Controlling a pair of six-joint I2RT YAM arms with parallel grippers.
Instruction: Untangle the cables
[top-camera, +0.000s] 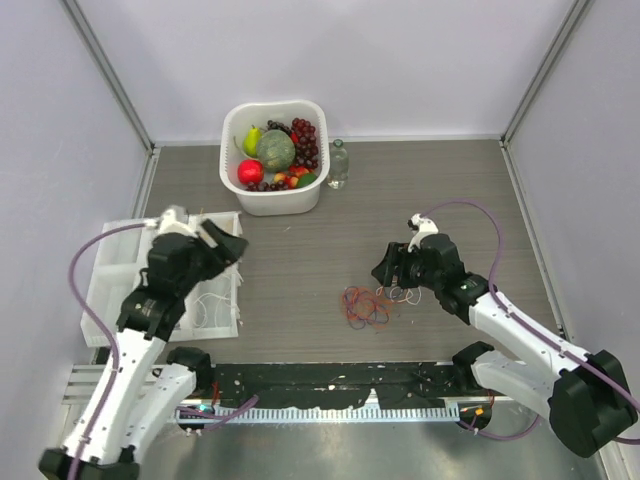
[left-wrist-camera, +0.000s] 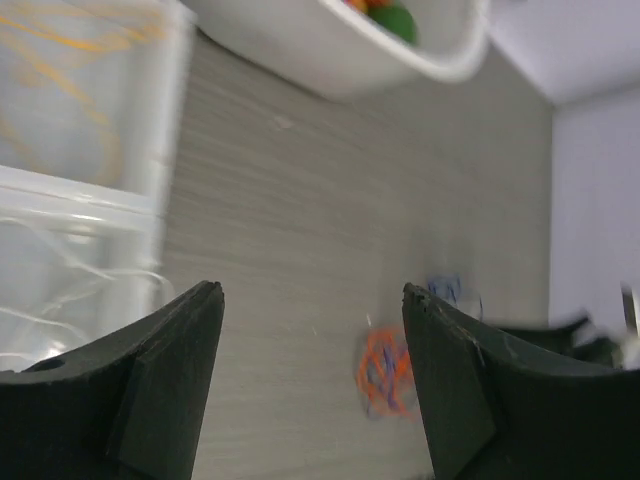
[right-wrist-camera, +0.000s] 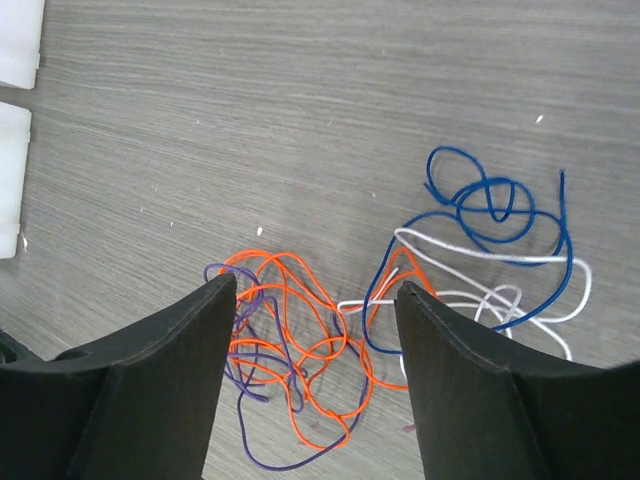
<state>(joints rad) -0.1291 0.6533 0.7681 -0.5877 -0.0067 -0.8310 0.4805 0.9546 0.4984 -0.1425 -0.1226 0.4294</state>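
Cables (top-camera: 367, 306) are lying in a loose bunch on the wooden table (top-camera: 300, 230), toward its near edge and right of centre, just beside the right gripper (top-camera: 388, 268). Seen from that wrist, orange strands (right-wrist-camera: 300, 340) are looping through a purple strand (right-wrist-camera: 280, 466), while a blue strand (right-wrist-camera: 455, 150) and a white strand (right-wrist-camera: 480, 250) are sprawling just beside them, the blue crossing over the orange. The right gripper is hanging above the bunch with its fingers spread wide, gripping nothing. The left gripper (top-camera: 230, 245) is hovering by the right edge of a clear tray (top-camera: 100, 290), its jaws likewise standing wide apart and empty. Inside the tray, a white wire (left-wrist-camera: 70, 262) is resting in one compartment and an orange wire (left-wrist-camera: 60, 45) in the next. A white basket (top-camera: 270, 105) of fruit and a small bottle (top-camera: 338, 163) are sitting at the back of the table.
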